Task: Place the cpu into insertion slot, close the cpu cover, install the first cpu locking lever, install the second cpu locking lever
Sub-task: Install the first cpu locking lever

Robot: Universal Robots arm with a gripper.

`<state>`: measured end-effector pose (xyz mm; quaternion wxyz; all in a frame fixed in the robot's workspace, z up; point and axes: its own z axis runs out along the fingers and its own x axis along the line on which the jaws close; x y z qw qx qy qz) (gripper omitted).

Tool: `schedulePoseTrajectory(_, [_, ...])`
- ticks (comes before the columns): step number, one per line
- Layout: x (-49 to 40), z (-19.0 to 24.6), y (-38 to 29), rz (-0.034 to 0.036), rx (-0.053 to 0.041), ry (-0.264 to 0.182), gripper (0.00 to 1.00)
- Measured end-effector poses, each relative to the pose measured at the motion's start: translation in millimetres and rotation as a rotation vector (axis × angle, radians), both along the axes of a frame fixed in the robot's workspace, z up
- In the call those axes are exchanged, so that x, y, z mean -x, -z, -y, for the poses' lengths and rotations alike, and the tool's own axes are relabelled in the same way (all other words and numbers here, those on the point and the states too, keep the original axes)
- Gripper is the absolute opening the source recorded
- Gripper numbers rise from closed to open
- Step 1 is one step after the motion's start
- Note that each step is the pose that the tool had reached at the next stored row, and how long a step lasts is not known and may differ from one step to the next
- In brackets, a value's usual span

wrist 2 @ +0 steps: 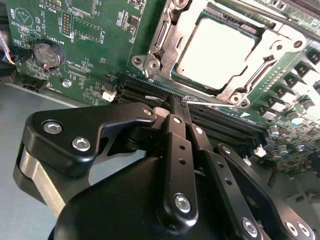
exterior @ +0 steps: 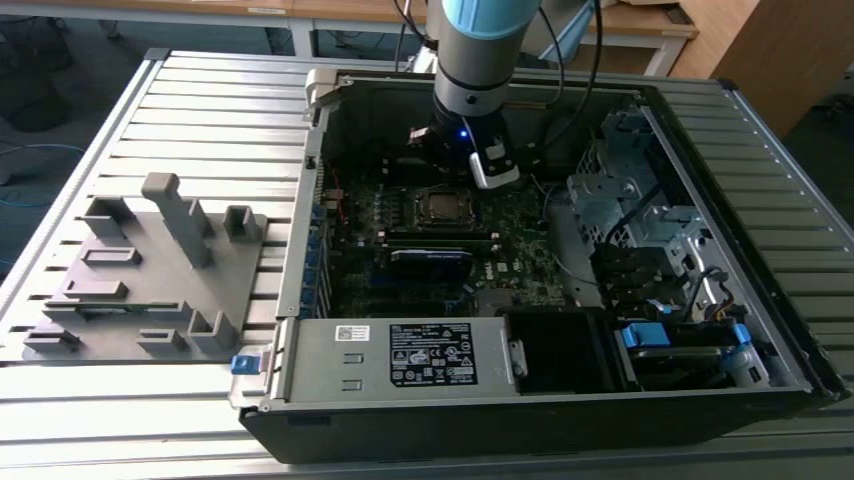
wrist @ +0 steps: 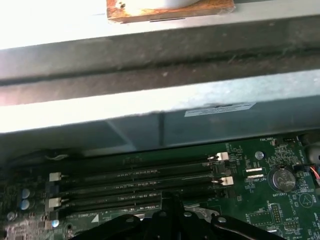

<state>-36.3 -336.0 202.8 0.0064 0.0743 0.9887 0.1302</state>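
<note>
where the arm reaches down into the open computer case (exterior: pixel 534 430), the gripper (exterior: pixel 491 178) hangs low over the motherboard (exterior: pixel 521 285), just beside the insertion slot (exterior: pixel 441 205).

second wrist view: gripper (wrist 2: pixel 176 102) fingers (wrist 2: pixel 175 132) drawn fully together, tips meeting over the long black memory slots (wrist 2: pixel 140 90) next to the socket. nothing seen clamped between them. a thin bright sliver shows at either side of the tips; cannot tell what it is or whether it touches them.

cpu (wrist 2: pixel 215 52) sits flat in the insertion slot, silvery face up. cpu cover (wrist 2: pixel 172 45) lies down over it, its frame around the chip's face. locking levers: cannot tell how they stand.

coin cell (wrist 2: pixel 48 54) on the green board, well apart from the socket.

first wrist view: gripper (wrist: pixel 170 210) at the memory slots (wrist: pixel 135 182), grey case wall (wrist: pixel 150 95) beyond them.

exterior view: grey fixture (exterior: pixel 147 270) rests on the slatted table (exterior: pixel 214 100), at the exterior view's left of the case.
</note>
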Motion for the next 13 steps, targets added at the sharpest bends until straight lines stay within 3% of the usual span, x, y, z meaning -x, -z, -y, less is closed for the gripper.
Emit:
schedulePoseTrajectory(10, [0.3, -6.4, 0.3, 0.0012, 0.0092, 0.030, 0.10])
schedulePoseTrajectory(13, [0.4, -6.4, 0.6, 0.0053, 0.0117, 0.030, 0.10])
